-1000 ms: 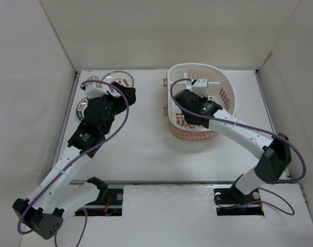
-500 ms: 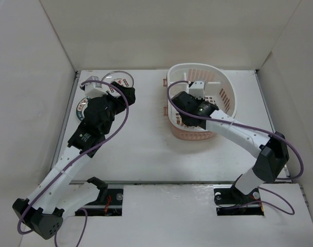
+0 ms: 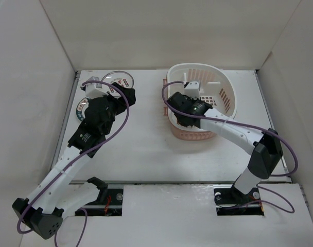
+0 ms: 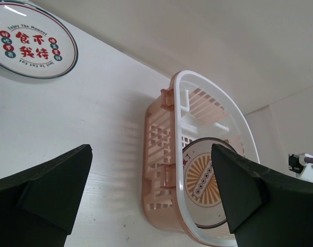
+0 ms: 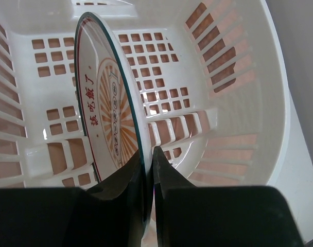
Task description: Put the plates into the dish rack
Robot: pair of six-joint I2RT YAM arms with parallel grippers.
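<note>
Right fingers (image 5: pixel 146 154): pressed in on the near rim of the sunburst plate (image 5: pixel 107 98), one finger on each face, pinching it. The plate stands on edge, nearly upright, with its orange sunburst and red lettering turned toward the left of the right wrist view. Thin dark line around the rim. I cannot tell whether its lower edge touches the floor of the rack, because the fingers cover that part.

The plate is inside the dish rack (image 5: pixel 239 77), which has a white slotted floor, a white rim and salmon-pink ribbed sides. In the overhead view the right arm reaches over the near wall of the rack, its wrist above the left half of the basket. The rack sits on the far right part of the worktop (image 3: pixel 141 134).

Left fingers (image 4: pixel 151 149): spread wide, nothing between them. They hang above bare worktop and face the rack's pink side; the sunburst plate shows through its open top.

Red-character plate (image 4: pixel 30 43): flat on the worktop near the far left corner, face up, dark ring around the edge, red characters in the middle. Apart from the left fingers and well apart from the rack.

Green-rimmed plate (image 3: pixel 83 106): flat on the worktop close to the left wall, just nearer than the red-character plate, partly hidden under the left arm. Lettering too small to read.

Pale walls enclose the worktop on three sides.
</note>
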